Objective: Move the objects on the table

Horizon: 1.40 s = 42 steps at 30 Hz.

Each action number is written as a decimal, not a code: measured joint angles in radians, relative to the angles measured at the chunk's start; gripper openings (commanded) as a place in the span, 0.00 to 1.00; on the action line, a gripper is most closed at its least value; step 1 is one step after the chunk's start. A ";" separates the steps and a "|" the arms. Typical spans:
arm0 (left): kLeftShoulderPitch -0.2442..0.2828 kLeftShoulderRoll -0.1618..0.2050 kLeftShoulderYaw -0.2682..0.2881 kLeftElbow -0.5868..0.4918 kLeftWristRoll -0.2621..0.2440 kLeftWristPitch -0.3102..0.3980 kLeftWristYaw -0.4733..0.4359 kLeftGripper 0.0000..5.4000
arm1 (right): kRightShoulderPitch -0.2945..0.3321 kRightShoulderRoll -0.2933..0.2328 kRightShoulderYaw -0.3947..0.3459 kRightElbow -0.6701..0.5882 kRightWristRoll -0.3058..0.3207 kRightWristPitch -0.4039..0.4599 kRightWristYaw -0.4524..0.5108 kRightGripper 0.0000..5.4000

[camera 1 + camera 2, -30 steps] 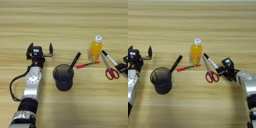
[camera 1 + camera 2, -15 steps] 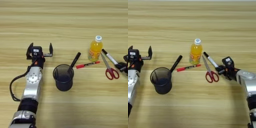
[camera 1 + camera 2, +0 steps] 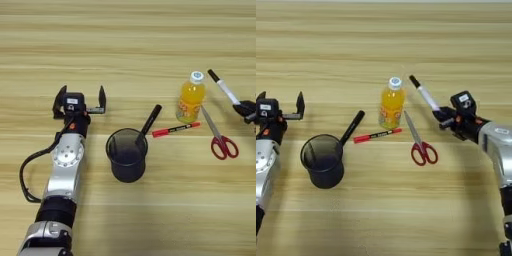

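— Where do the two grippers stand?

— The left gripper [image 3: 81, 97] hovers above the table [image 3: 125, 45] at its left side, fingers spread wide with nothing between them; the right gripper [image 3: 442, 118] is at the right side, its fingers clenched on the lower end of the marker [image 3: 424, 93].

— And how does the marker lie?

— Slanted, its black cap pointing up and to the left, away from the gripper; the capped end is just beside the juice bottle's [image 3: 391, 102] white cap, apart from it.

— What of the other things?

— The bottle stands upright near the middle of the table; the scissors [image 3: 419, 140] lie flat just right of it, blades shut and pointing up toward the bottle, red handles nearer the robot; a thin red pen [image 3: 377, 135] lies in front of the bottle, almost level; a black mesh cup [image 3: 322, 160] stands further left, upright, with a black pen [image 3: 351, 128] lying on the table behind it, pointing toward the upper right.
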 measured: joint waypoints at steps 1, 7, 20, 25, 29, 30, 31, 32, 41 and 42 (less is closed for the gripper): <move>0.000 0.000 0.000 0.000 0.000 0.000 0.000 1.00 | -0.001 -0.003 -0.004 -0.018 0.005 0.004 -0.002 0.14; 0.000 -0.002 0.000 0.000 0.000 0.000 0.001 1.00 | -0.037 -0.024 -0.038 -0.136 0.035 0.044 -0.019 0.14; 0.000 -0.004 -0.001 0.001 0.001 0.000 0.003 1.00 | -0.080 -0.053 -0.034 -0.367 0.085 0.110 -0.014 0.14; 0.000 -0.004 -0.001 0.002 0.001 0.000 0.003 1.00 | -0.089 -0.069 0.008 -0.443 0.103 0.131 0.014 0.14; 0.000 -0.004 -0.001 0.003 0.001 0.000 0.003 1.00 | -0.109 -0.105 0.060 -0.489 0.104 0.149 0.063 0.14; 0.000 -0.004 -0.001 0.003 0.001 0.000 0.003 1.00 | -0.117 -0.112 0.073 -0.497 0.103 0.149 0.078 0.14; -0.001 -0.004 -0.001 0.003 0.001 0.000 0.003 1.00 | -0.124 -0.128 0.094 -0.506 0.100 0.149 0.097 0.14; -0.001 -0.004 -0.001 0.004 0.001 0.000 0.003 1.00 | -0.133 -0.145 0.121 -0.513 0.096 0.150 0.118 0.14; -0.005 -0.005 0.000 0.009 0.000 0.000 0.003 1.00 | -0.265 -0.189 0.307 -0.539 0.050 0.190 0.239 0.14; -0.007 -0.005 0.000 0.009 0.000 0.000 0.003 1.00 | -0.276 -0.189 0.328 -0.541 0.043 0.194 0.252 0.14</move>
